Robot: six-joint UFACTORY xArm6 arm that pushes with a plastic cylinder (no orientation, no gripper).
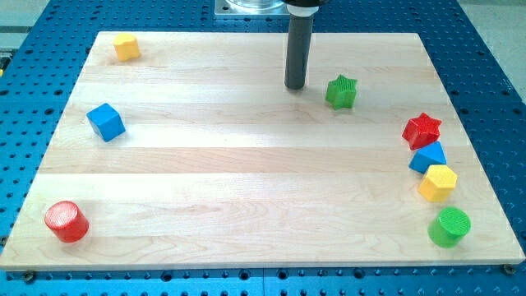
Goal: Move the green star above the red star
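The green star (341,91) lies on the wooden board (246,156) toward the view's top, right of centre. The red star (422,130) lies near the right edge, lower and to the right of the green star. My tip (295,85) is at the end of the dark rod, just left of the green star, with a small gap between them.
A blue block (428,157), a yellow hexagonal block (438,182) and a green cylinder (449,226) run down the right edge below the red star. A yellow block (126,47) sits top left, a blue cube (106,122) at left, a red cylinder (66,221) bottom left.
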